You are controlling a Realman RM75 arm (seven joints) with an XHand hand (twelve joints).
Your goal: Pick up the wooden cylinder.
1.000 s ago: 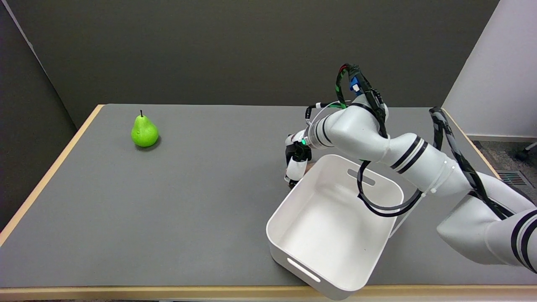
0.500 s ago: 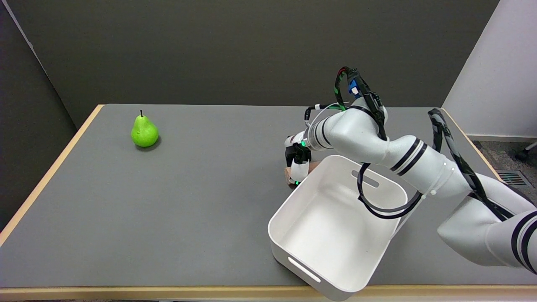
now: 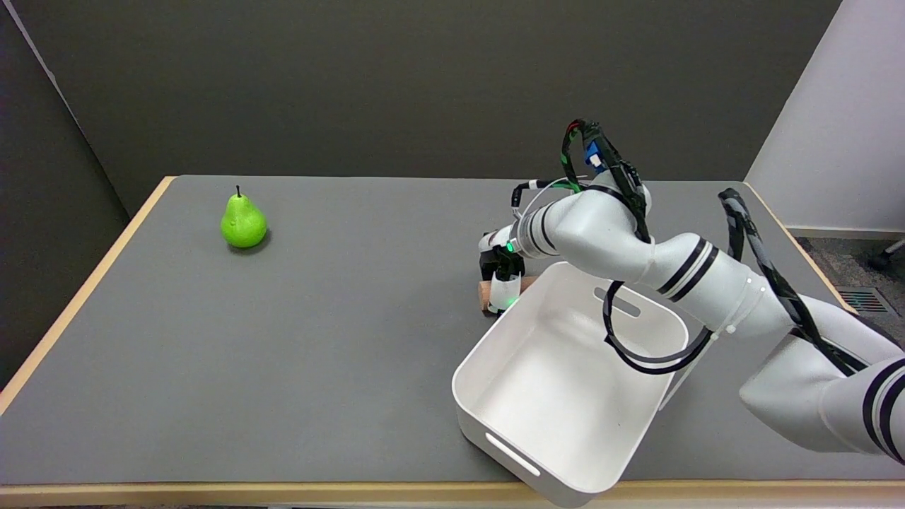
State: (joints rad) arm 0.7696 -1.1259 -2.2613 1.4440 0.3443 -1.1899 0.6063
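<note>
**A:** Where is your right hand [image 3: 500, 272] at this moment?

**B:** It hangs fingers-down over the grey table [image 3: 339, 339], just past the far left corner of the white bin [image 3: 565, 382]. Its fingers are open round the wooden cylinder [image 3: 486, 293], a short brown rod lying roughly level. One end pokes out to the left of the fingers; a bit of the other end shows on the right, by the bin's rim.

**A:** So you have hold of it?

**B:** Not yet, it appears: the fingers are still open about its middle. It sits very low, and this single view from above does not show a gap beneath it.

**A:** What is left, then?

**B:** My judgement: the reach is done, and the closing of the grip and the lift itself are what remain. You would want to raise it straight up, minding the bin's corner close beside it.

**A:** Anything else on the table?

**B:** A green pear [image 3: 243, 222] stands far off at the left, well apart from your work.
</note>
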